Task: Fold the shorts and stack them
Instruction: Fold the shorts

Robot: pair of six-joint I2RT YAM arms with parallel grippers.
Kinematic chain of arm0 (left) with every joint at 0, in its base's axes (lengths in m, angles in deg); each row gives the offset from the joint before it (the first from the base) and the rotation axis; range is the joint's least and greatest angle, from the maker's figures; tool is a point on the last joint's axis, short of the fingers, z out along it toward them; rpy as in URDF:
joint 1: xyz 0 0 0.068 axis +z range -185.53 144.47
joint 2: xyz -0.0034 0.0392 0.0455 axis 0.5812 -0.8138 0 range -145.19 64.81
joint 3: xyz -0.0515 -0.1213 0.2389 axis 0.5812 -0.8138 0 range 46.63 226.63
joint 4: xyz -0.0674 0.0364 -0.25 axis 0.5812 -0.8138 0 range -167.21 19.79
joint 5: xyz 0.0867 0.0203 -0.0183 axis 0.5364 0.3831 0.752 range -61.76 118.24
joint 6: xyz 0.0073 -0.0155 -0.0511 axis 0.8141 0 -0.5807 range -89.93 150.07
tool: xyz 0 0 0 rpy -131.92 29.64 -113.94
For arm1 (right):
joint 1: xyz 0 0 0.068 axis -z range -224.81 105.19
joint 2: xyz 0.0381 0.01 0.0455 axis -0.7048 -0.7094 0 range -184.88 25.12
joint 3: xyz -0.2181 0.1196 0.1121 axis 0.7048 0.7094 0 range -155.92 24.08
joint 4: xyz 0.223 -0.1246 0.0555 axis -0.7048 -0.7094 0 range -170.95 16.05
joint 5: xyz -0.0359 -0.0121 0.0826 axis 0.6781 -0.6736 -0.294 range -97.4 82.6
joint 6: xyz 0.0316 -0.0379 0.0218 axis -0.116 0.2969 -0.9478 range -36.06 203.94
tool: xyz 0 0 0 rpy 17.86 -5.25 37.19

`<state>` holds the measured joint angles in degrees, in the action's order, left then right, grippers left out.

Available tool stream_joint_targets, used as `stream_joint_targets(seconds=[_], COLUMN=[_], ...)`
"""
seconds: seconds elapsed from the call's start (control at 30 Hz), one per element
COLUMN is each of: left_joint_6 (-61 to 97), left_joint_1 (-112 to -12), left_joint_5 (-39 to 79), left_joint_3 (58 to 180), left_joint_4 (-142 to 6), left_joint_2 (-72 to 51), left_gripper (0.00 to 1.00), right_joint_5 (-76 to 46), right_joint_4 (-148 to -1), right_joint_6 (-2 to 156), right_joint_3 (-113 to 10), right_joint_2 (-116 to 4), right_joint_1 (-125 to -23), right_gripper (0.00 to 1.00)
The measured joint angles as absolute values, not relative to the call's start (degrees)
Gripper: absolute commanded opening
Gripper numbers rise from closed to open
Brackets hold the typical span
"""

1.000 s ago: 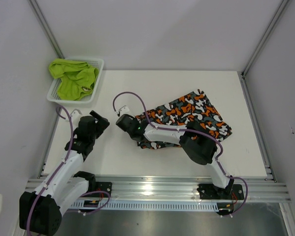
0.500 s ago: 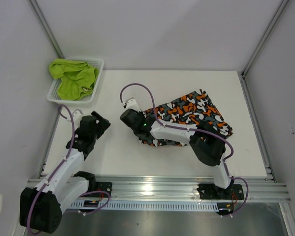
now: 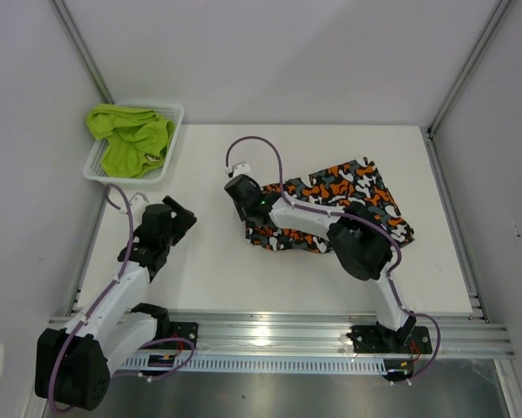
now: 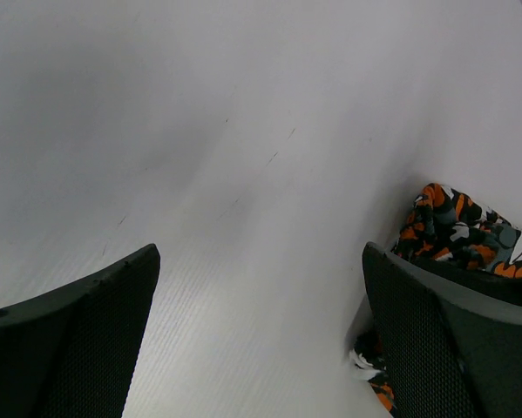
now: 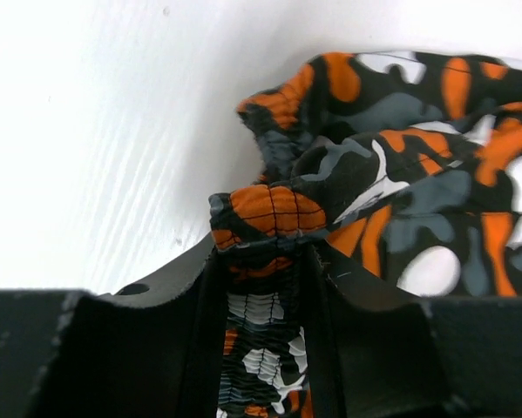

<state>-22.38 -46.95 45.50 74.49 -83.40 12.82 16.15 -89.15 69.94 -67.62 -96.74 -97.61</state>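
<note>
Pinching the camouflage shorts with the right gripper. Clamping both fingers on the gathered elastic waistband, with the band running down through the narrow gap between them and bulging out over the fingertips. Spreading ahead and to the right of those fingers in rumpled folds of orange, black, white and grey. Showing only bare white table ahead and to the left of them.

Reaching, in the overhead view, with the right gripper to the left end of the camouflage shorts. Trailing the rest of the cloth back from the fingers along the forearm, flat on the table.

Holding the left gripper with its fingers wide apart. Gripping nothing, with plain table surface between and ahead of them. Catching a patch of camouflage shorts just past the right-hand fingertip in the wrist view. Sitting, seen from above, with the left gripper clear of that cloth and not touching it.

Lying bunched in the white mesh basket, the lime green shorts. Resting well apart from both pairs of fingers, beyond the left ones and nearer to them than to the right ones.
</note>
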Motion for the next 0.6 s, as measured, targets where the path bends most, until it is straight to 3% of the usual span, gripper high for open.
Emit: stream_joint_targets(seconds=[0.3, 0.6], left_joint_6=[-22.33, -21.96], left_joint_1=[-46.95, -46.95], left_joint_5=[44.53, 44.34], left_joint_3=[74.49, 74.49], left_joint_4=[-82.51, -81.87], left_joint_2=[12.06, 10.88], left_gripper=[0.99, 0.99], right_joint_5=[7.60, 6.22], right_joint_4=[-88.63, -88.06], right_joint_6=[66.86, 65.48], right_joint_3=[-72.21, -73.85], right_joint_2=[-103.12, -105.07], right_joint_1=[-93.19, -92.73], right_gripper=[0.46, 0.41])
